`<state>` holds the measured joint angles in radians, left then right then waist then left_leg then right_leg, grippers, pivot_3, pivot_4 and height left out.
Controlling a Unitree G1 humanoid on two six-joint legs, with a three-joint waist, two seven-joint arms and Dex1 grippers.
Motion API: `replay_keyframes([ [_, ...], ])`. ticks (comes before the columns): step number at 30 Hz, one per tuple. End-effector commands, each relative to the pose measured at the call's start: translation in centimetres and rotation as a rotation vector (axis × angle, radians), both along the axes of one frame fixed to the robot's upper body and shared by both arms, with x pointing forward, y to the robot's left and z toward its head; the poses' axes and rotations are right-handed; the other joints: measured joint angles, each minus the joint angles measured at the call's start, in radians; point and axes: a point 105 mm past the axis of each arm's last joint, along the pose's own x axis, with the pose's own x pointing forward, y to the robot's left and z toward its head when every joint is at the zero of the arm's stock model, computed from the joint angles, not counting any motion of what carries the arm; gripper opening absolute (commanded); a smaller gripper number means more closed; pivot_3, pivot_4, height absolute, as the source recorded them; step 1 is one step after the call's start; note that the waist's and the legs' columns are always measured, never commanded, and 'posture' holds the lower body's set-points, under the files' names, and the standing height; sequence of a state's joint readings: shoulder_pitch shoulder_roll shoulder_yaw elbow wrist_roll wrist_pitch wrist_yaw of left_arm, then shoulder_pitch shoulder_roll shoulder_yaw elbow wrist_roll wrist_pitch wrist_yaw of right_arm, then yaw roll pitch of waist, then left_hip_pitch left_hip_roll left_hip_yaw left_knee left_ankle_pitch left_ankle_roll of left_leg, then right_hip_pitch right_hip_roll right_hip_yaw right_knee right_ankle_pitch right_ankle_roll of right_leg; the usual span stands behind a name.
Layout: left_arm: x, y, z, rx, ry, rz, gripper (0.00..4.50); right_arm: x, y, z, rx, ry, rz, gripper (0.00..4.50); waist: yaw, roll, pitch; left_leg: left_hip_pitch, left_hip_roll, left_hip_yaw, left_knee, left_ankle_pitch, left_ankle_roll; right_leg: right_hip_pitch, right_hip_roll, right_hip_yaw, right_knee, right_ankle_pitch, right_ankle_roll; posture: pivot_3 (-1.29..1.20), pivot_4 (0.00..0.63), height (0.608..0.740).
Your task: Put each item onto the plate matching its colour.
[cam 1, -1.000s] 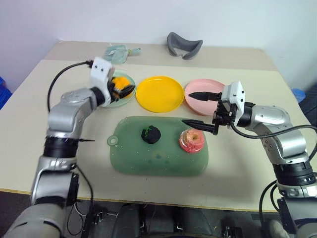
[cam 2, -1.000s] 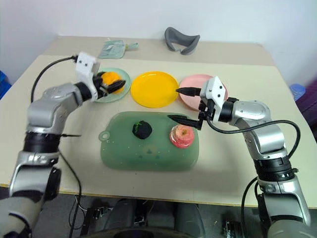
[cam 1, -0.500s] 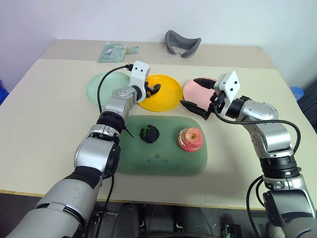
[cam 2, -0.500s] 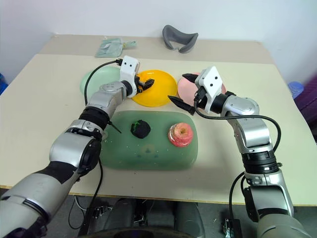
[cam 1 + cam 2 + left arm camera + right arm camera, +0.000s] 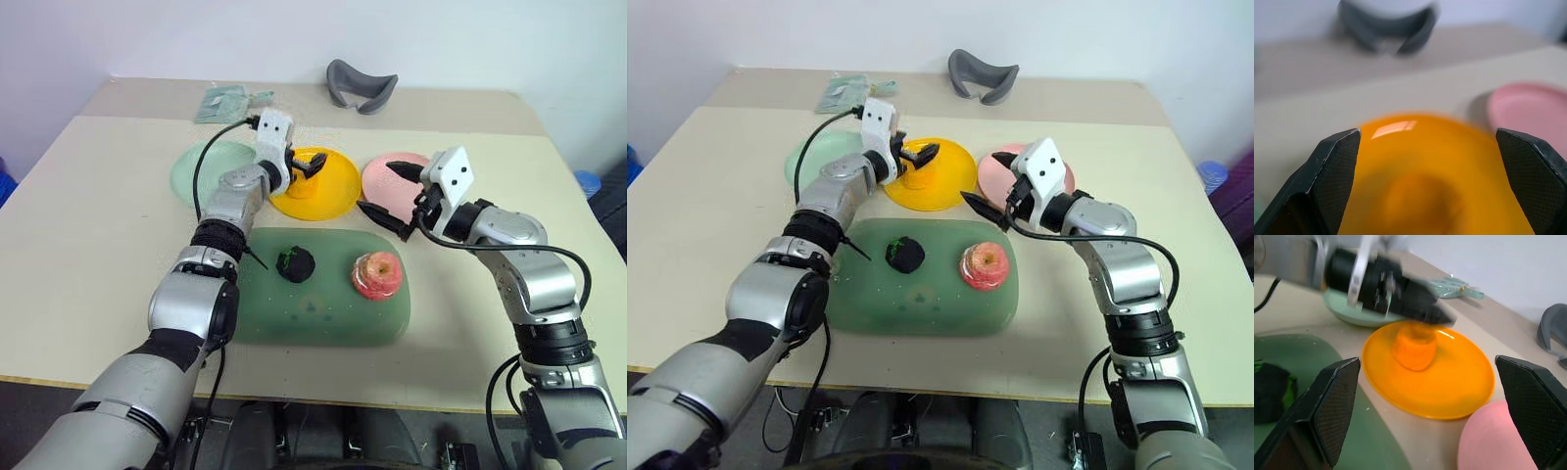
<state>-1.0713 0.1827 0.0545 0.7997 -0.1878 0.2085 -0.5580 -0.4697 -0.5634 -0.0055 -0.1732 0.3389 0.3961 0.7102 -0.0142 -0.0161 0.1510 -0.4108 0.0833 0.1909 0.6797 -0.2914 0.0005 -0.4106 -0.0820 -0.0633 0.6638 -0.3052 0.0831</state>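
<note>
Since the orange-yellow lump (image 5: 1413,350) now sits on the yellow plate (image 5: 338,191), upper middle of the frame, I count one of three items as placed. My left pincer (image 5: 913,157) hangs just over that lump with its fingers spread wide and nothing between them; from the right wrist view its tips stand close above the lump, and I cannot tell whether they touch it.

Left to do: two items. The dark black-green ball (image 5: 295,263) lies on the large green tray (image 5: 323,318) in the middle of the frame, and the pink-red apple-like fruit (image 5: 378,275) lies on the same tray to its right. Both are apart from each other and from any plate.

The mint green plate (image 5: 196,171), upper left of the yellow one, carries nothing. The pink plate (image 5: 392,181), upper right, carries nothing either.

My right pincer (image 5: 387,188) hovers over the near edge of the pink plate, above and behind the apple-like fruit, fingers wide and holding nothing.

Judgement: roughly one third done. Ball to mint green, fruit to pink remain.
</note>
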Motion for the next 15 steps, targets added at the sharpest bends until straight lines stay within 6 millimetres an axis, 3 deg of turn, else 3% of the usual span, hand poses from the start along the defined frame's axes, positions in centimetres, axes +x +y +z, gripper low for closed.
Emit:
replay_keyframes([
  [1, -4.1, -0.2, 1.1, 0.01, -0.066, -0.214, 4.48, -1.7, -1.6, 0.8, 0.008, -0.03, -0.008, 4.5, -0.002, 0.0, 0.0, 0.0, 0.0, 0.0, 0.0, 0.0, 0.0, 0.0, 0.0, 0.0, 0.0, 0.0, 0.0, 0.0, 0.15, 0.74],
  [3, -7.1, 0.1, -0.4, 0.04, -0.033, -0.343, 4.48, -3.3, -2.3, -0.3, -0.002, -0.015, 0.015, 4.5, -0.001, 0.0, 0.0, 0.0, 0.0, -0.001, 0.0, 0.0, 0.0, 0.0, 0.0, 0.0, 0.0, 0.0, 0.0, 0.0, 0.15, 0.74],
  [7, -11.1, 1.9, -3.2, 0.154, 0.032, -0.465, 4.48, -7.1, -3.7, -2.4, 0.013, 0.075, 0.087, 4.5, 0.006, 0.0, 0.0, 0.0, 0.0, -0.002, 0.001, 0.0, 0.0, 0.001, 0.0, 0.0, 0.001, 0.0, 0.0, 0.0, 0.15, 0.74],
  [15, -14.1, 3.1, -5.1, 0.286, 0.136, -0.578, 4.48, -9.9, -6.3, -4.0, 0.006, 0.152, -0.005, 4.5, 0.006, 0.0, 0.0, 0.003, 0.0, -0.006, 0.002, 0.0, 0.0, 0.006, 0.0, 0.0, 0.0, 0.0, 0.0, 0.0, 0.15, 0.74],
])
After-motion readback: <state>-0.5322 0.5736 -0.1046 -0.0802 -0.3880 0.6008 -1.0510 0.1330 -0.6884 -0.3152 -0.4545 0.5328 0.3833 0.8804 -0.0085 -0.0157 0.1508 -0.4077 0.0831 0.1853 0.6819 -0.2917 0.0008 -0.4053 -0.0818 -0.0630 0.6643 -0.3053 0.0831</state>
